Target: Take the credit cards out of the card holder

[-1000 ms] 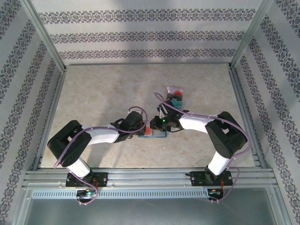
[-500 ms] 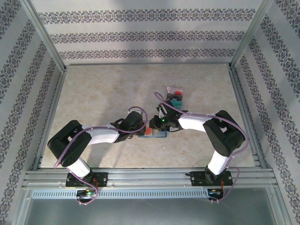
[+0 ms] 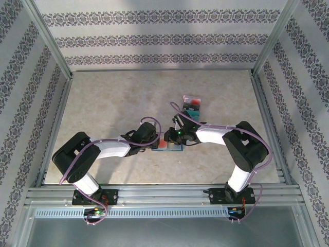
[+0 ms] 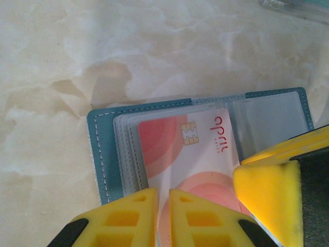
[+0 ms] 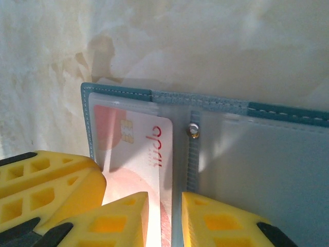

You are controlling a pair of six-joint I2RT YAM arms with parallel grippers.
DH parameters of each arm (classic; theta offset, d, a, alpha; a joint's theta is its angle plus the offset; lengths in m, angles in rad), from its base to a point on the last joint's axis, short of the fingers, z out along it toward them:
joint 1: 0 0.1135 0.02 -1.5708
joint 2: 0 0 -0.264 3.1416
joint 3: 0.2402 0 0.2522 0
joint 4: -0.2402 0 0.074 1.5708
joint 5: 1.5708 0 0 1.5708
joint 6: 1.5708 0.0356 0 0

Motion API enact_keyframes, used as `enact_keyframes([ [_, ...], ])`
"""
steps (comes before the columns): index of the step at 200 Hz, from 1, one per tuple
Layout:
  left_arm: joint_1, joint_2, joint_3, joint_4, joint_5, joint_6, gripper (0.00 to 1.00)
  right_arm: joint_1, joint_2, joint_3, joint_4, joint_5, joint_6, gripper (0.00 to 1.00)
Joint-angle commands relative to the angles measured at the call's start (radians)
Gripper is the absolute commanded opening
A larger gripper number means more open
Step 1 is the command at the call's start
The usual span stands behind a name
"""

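Hardly anything has shifted over the last second: seen from above, both arms stay folded inward, with the left gripper (image 3: 159,141) and right gripper (image 3: 176,137) meeting over the open card holder (image 3: 176,147), which lies on the table (image 3: 113,103) near its front middle. A red-orange card (image 3: 163,144) shows at the holder's left end, and a few loose cards (image 3: 193,104) lie apart, further back. From the left wrist, the left gripper (image 4: 163,198) has its yellow fingers pressed almost together over the red-orange card (image 4: 190,149), which sticks partway out of a clear sleeve (image 4: 267,118) in the card holder (image 4: 100,154). Whether they pinch the card cannot be told. One yellow finger (image 4: 267,195) of the other gripper rests at the card's right. From the right wrist, the right gripper (image 5: 177,203) keeps its fingers a little apart, straddling the card's (image 5: 146,141) edge and the holder's (image 5: 288,110) spine below a small metal stud (image 5: 193,130). Any grip there cannot be told.
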Motion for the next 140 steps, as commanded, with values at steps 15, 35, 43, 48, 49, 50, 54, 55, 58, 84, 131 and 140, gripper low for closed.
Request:
enact_keyframes([
  [15, 0.013, 0.019, -0.026, -0.001, 0.016, -0.014, 0.14, -0.005, 0.015, -0.026, 0.035, -0.003, 0.022, 0.26],
  [35, 0.013, 0.024, -0.024, 0.001, 0.021, -0.015, 0.14, -0.005, 0.023, -0.039, 0.098, -0.036, 0.041, 0.25],
  [43, 0.013, 0.025, -0.024, 0.002, 0.021, -0.015, 0.14, -0.007, 0.023, -0.045, 0.126, -0.052, 0.051, 0.24],
  [48, 0.013, 0.025, -0.024, 0.001, 0.020, -0.016, 0.14, -0.007, 0.021, -0.049, 0.141, -0.059, 0.056, 0.23],
  [49, 0.013, 0.025, -0.024, 0.001, 0.020, -0.016, 0.14, -0.008, 0.021, -0.050, 0.144, -0.061, 0.056, 0.23],
  [50, 0.013, 0.025, -0.024, 0.000, 0.020, -0.016, 0.14, -0.008, 0.021, -0.051, 0.147, -0.063, 0.058, 0.23],
  [54, 0.013, 0.025, -0.024, 0.000, 0.020, -0.016, 0.14, -0.010, 0.020, -0.053, 0.157, -0.067, 0.061, 0.22],
  [55, 0.013, 0.025, -0.024, 0.000, 0.020, -0.015, 0.14, -0.010, 0.019, -0.054, 0.159, -0.068, 0.062, 0.22],
  [58, 0.013, 0.025, -0.025, 0.000, 0.020, -0.015, 0.14, -0.010, 0.017, -0.057, 0.166, -0.071, 0.065, 0.22],
  [84, 0.013, 0.024, -0.025, -0.003, 0.018, -0.016, 0.14, -0.020, -0.004, -0.075, 0.207, -0.090, 0.074, 0.21],
  [131, 0.013, 0.020, -0.030, -0.004, 0.012, -0.015, 0.14, -0.038, -0.036, -0.116, 0.296, -0.120, 0.093, 0.20],
  [140, 0.013, 0.020, -0.029, -0.004, 0.012, -0.015, 0.15, -0.038, -0.035, -0.122, 0.321, -0.135, 0.103, 0.20],
])
